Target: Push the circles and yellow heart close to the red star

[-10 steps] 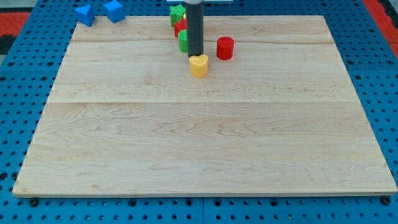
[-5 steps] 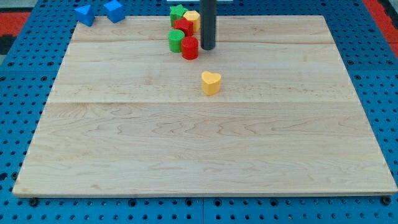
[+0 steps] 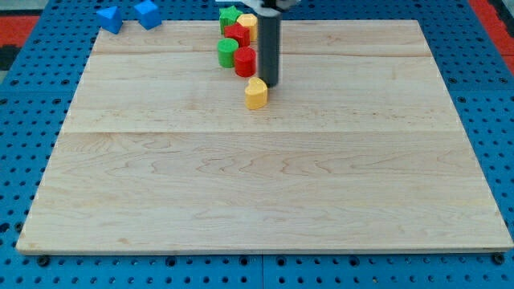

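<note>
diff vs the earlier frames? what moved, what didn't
Over the last second the red circle went from the view's right of the rod to the view's left, beside the green circle in the cluster. The yellow heart drifted down-right, then came back up-left. My tip now sits just up-right of the heart. The two blue blocks and the red star stayed put.

Yellow heart (image 3: 255, 93), red circle (image 3: 246, 61)
</note>
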Robot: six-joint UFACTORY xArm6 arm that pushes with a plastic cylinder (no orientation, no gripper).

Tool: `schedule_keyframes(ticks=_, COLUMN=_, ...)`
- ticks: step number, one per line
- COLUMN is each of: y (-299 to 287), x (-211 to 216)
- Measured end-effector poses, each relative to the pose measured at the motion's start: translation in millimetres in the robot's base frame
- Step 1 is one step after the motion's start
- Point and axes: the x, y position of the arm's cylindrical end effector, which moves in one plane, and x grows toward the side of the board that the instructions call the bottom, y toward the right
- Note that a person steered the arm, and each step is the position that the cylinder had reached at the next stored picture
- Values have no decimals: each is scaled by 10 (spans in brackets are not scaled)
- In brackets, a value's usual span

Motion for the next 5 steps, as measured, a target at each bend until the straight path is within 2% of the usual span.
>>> schedule_keyframes(ticks=1, y=3, x=252)
schedule_keyframes(ticks=2, y=-464, x=132)
schedule_keyframes(ticks=4, y=-572, x=-113)
schedule_keyframes(ticks=5, y=-602, x=-53)
